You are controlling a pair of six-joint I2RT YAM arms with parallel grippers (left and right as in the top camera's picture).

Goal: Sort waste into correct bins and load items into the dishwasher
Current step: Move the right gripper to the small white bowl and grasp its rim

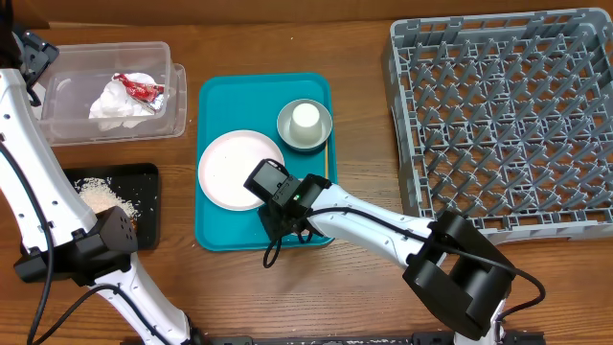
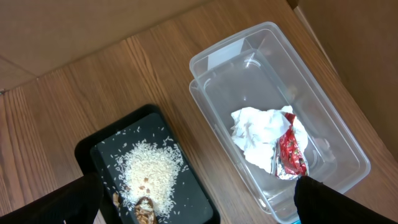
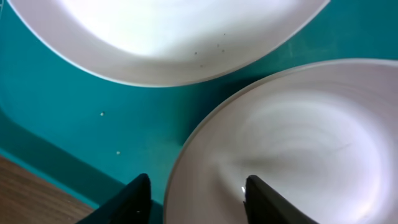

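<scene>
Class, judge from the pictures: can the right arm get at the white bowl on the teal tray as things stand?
Probably yes. The right gripper is open, one finger outside the rim of the white bowl and one inside, with nothing else in the way. The plate lies beside it, apart.

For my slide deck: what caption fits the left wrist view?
Napkin and red wrapper in the clear tub; rice and brown bits on the black tray beside it.

Teal serving tray (image 1: 215, 222); white plate (image 1: 230, 169); grey, grid-patterned dish rack (image 1: 498, 115); red wrapper (image 1: 137, 88) on white napkin (image 1: 113, 103); white rice (image 1: 96, 195) speckling black tray (image 1: 144, 177).
</scene>
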